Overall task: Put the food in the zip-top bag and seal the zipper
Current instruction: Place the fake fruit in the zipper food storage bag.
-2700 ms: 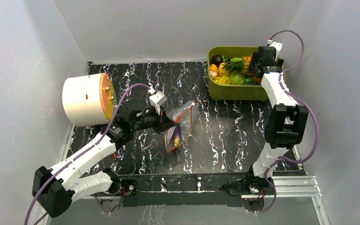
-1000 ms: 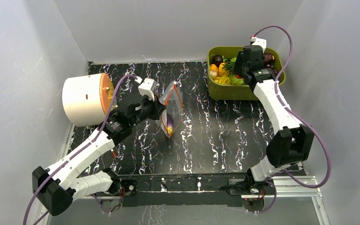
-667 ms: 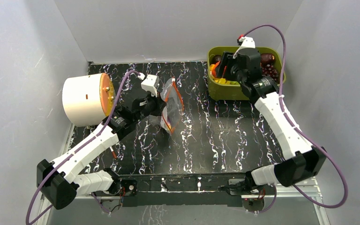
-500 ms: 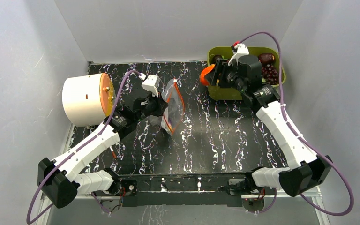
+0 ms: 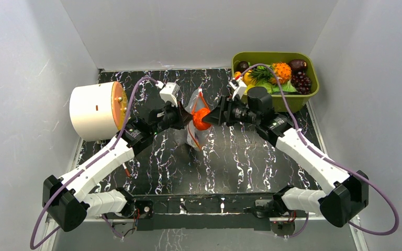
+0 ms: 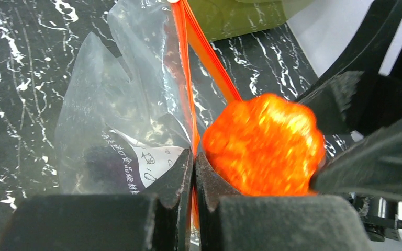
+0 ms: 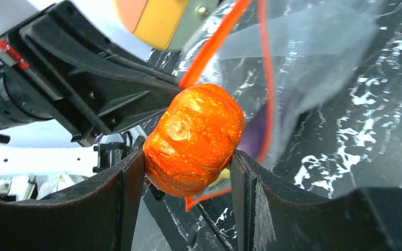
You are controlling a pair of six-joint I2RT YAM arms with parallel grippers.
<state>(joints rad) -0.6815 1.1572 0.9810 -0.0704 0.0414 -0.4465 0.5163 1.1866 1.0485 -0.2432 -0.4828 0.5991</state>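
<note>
Left gripper (image 6: 193, 157): closed narrowly, with the mouth edge of the clear crinkly plastic zip-top bag (image 6: 115, 104) pinched between its fingers; the bag is held up off the black marbled surface (image 5: 241, 157).
Right gripper (image 7: 188, 151): clamped on the bumpy orange-red round toy piece (image 7: 194, 138), one finger pressed against each side.
Orange-red piece: held at the bag's mouth, just beside the left gripper's fingertips, seen close in the left wrist view (image 6: 264, 144).
Thin orange-red zipper strip (image 6: 209, 57): parted, so the mouth is left open; one run is seen on each side of the opening from the right wrist (image 7: 264, 78).
Bag contents: a purple toy piece (image 7: 256, 130) is made out through the plastic, blurred.
Olive-green plastic bin (image 5: 272, 53): set at the far right of the surface, well apart from the bag; dark purple grapes (image 5: 300, 81) and a maroon round fruit (image 5: 297, 64) are kept inside.
</note>
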